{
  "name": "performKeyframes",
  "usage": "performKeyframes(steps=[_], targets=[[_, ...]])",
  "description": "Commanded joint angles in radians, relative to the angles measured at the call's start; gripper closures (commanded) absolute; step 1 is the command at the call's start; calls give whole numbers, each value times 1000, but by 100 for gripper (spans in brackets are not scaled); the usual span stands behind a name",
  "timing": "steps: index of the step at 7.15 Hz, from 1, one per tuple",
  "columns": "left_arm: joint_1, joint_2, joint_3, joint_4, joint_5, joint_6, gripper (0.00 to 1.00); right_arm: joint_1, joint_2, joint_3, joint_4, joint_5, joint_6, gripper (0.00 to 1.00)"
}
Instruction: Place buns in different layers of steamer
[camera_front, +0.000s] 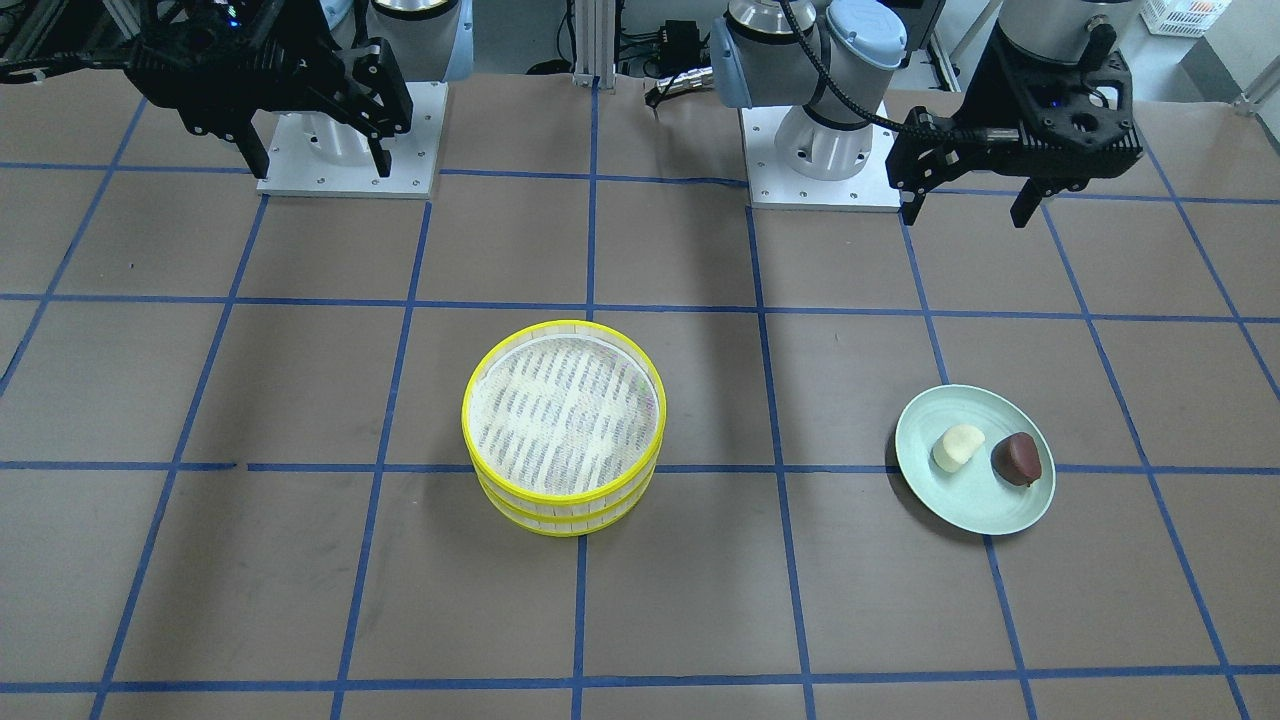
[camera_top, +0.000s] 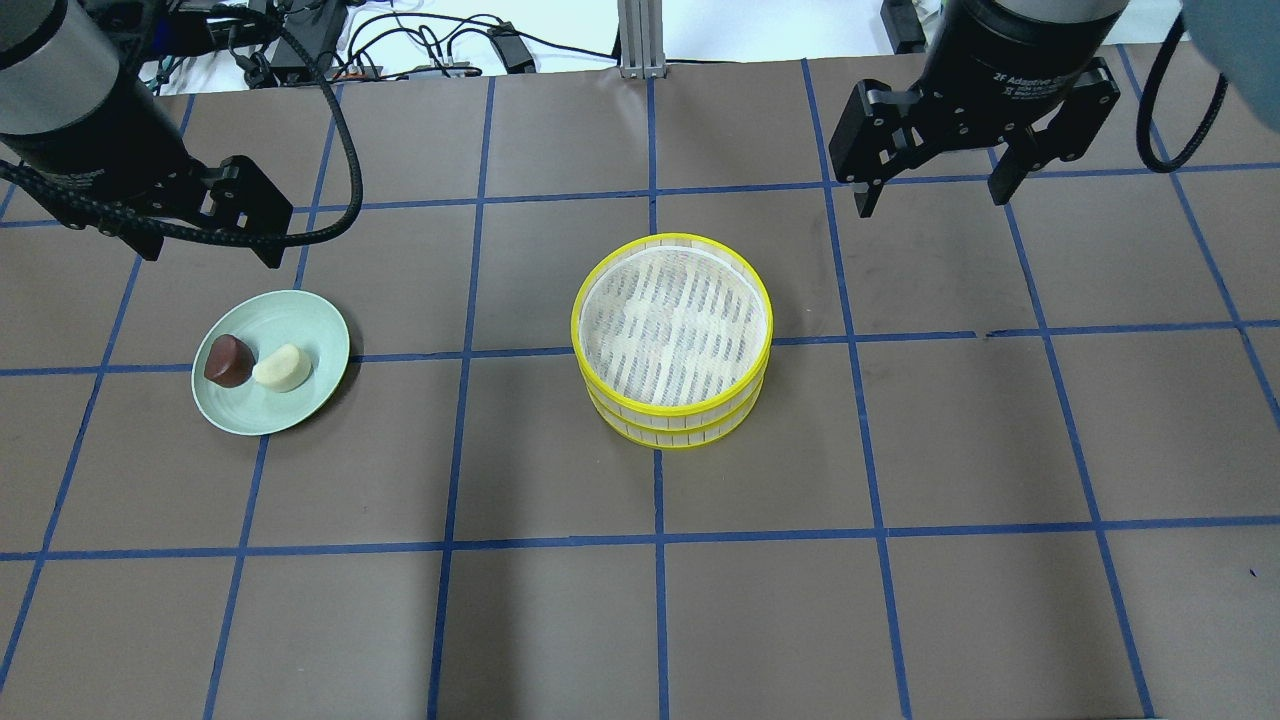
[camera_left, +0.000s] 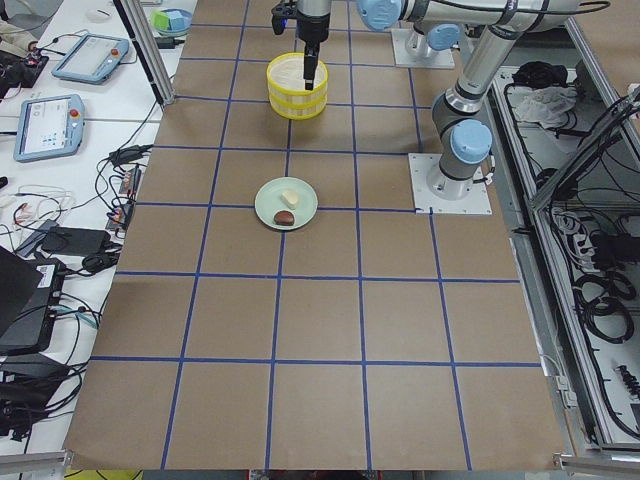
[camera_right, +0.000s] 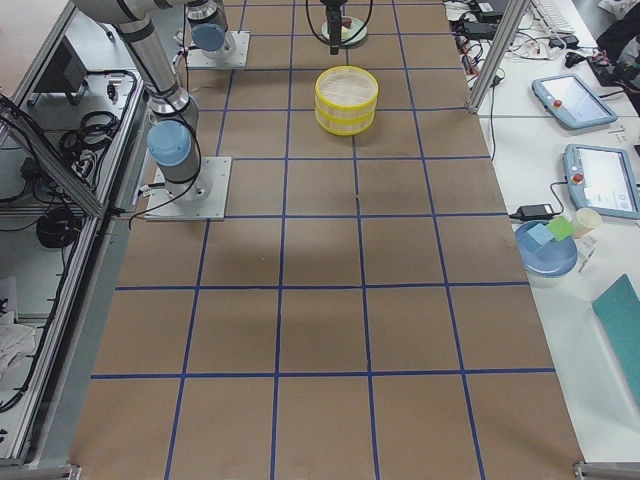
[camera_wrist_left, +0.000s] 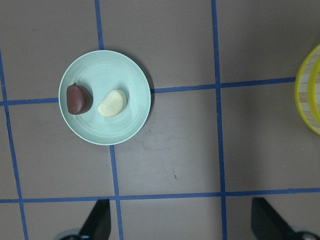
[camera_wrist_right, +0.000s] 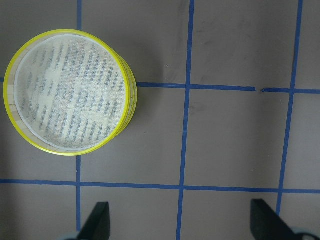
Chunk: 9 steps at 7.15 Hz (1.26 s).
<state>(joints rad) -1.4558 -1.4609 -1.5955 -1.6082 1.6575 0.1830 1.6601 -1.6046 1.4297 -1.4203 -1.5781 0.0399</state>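
Observation:
The two steamer layers stand stacked at the table's middle, the top tray's white mesh floor bare; they also show in the right wrist view. The cream-yellow bun and the reddish-brown bun lie side by side on a pale green plate, also seen in the left wrist view: brown bun, cream bun. My left gripper hangs open and empty above the table just beyond the plate. My right gripper hangs open and empty, high and off to the steamer's right.
The brown table carries a grid of blue tape. The two arm bases stand at the robot's edge. Tablets and cables lie on a side bench beyond the table.

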Motion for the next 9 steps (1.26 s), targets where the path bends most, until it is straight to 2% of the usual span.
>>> performKeyframes(steps=[1, 3, 6, 8, 9], targets=[[3, -3, -1, -16, 5, 12, 0, 1, 0, 0, 0, 0, 0, 0], [69, -10, -32, -1, -1, 27, 0, 3, 2, 2, 0, -11, 0, 0], [161, -71, -69, 63, -13, 182, 0, 1, -1, -21, -5, -30, 0, 0], [182, -137, -130, 189, -15, 341, 0, 4, 47, -23, -9, -30, 14, 0], [189, -179, -148, 203, -13, 354, 0, 7, 89, -25, -41, -34, 35, 0]])
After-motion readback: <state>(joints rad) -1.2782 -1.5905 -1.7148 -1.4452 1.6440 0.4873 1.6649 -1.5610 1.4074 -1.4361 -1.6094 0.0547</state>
